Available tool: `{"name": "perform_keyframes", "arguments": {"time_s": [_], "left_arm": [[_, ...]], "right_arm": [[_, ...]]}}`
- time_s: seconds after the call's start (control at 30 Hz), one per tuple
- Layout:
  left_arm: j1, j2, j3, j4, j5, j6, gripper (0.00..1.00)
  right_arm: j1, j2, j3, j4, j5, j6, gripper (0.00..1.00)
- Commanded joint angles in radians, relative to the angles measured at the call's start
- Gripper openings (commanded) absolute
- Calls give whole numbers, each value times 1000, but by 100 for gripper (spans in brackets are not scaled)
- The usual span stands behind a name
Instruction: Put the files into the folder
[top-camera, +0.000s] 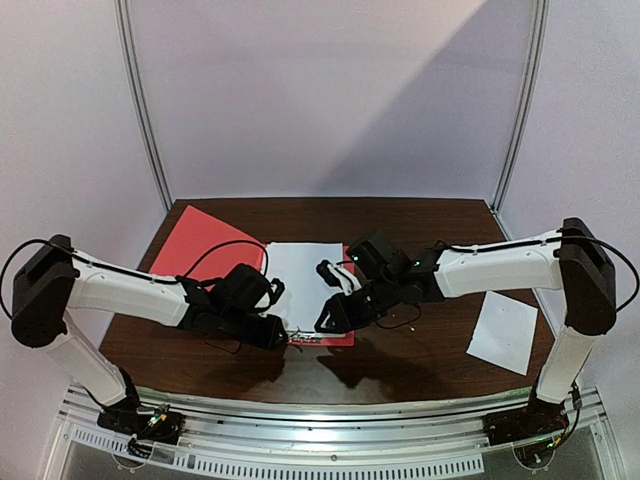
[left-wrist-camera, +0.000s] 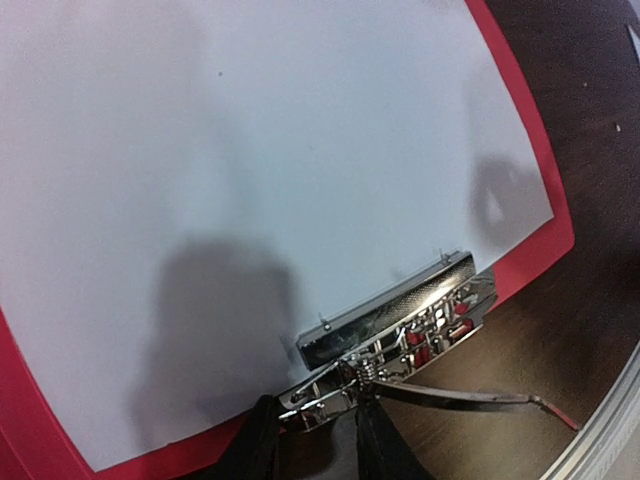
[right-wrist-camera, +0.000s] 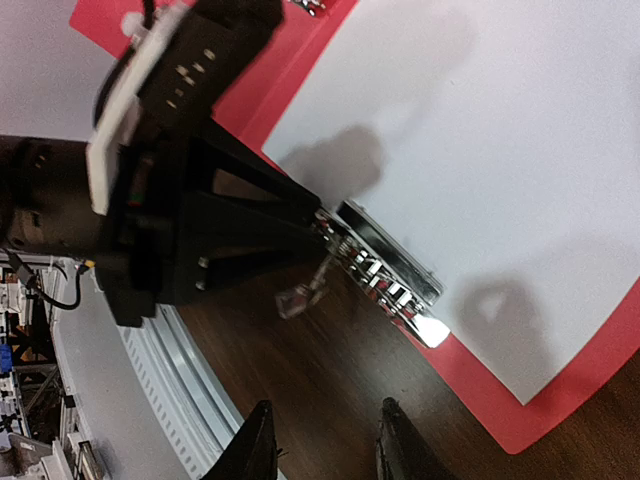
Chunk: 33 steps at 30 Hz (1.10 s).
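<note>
The red folder lies open on the brown table. The large white sheet lies on its right half; it also shows in the left wrist view and in the right wrist view. A metal clip sits on the sheet's near edge, its thin lever swung out over the table. My left gripper is part open at the clip's end. My right gripper is open and empty, well above the table near the clip. The small white sheet lies alone at the right.
A metal rail runs along the table's near edge, under both arms. The two grippers are close together at the folder's near edge, left and right. White walls close in the back and sides.
</note>
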Motion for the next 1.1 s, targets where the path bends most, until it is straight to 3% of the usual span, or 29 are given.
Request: {"name": "perform_keyframes", "arguments": {"time_s": [0.0, 0.3, 0.67, 1.07], "left_arm": [[-19, 32, 18, 24, 18, -9, 27], [-24, 37, 9, 35, 17, -9, 26], [-24, 38, -1, 40, 19, 0, 26], [-25, 39, -1, 39, 21, 3, 25]], "right_arm": [[19, 26, 87, -27, 19, -15, 34], [37, 125, 212, -93, 48, -59, 35], [44, 202, 282, -137, 64, -72, 20], [44, 215, 293, -167, 71, -82, 18]]}}
